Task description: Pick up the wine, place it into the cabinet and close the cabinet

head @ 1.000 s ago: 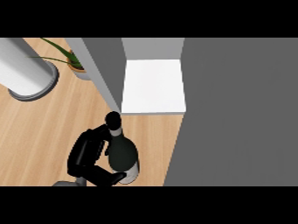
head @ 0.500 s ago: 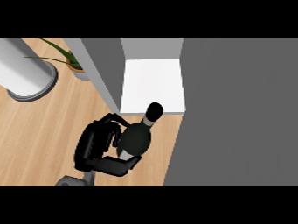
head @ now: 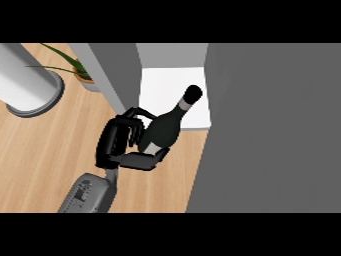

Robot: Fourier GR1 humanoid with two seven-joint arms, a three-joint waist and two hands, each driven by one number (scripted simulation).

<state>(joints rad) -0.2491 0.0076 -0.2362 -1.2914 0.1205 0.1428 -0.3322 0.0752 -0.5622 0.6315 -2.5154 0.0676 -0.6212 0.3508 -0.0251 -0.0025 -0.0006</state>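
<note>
I have the left hand (head: 117, 142) wrapped round the wine bottle (head: 162, 131). Its fingers (head: 137, 114) curl over the far side and its thumb (head: 142, 161) sits on the near side. The grey forearm (head: 90, 192) comes in from 7 o'clock. The bottle leans, with its neck pointing to 1 o'clock. The cap end lies over the cabinet's white floor (head: 165, 82), and the fat body lies over the front lip where that floor meets the wooden worktop (head: 33, 155). I cannot tell whether the base touches anything.

The opening is narrow. At 11 o'clock from the hand a grey upright wall (head: 117, 75) stands just beside the fingers. At 3 o'clock a broad dark grey panel (head: 276, 130) fills that whole side, close to the bottle's shoulder. The white floor between the two is bare apart from the bottle's neck above it.

Beyond the upright wall, at 10 o'clock, is a potted plant (head: 68, 62). Further out stands a large pale cylinder (head: 18, 82). Both are well apart from the hand. The free worktop lies from 7 to 9 o'clock.
</note>
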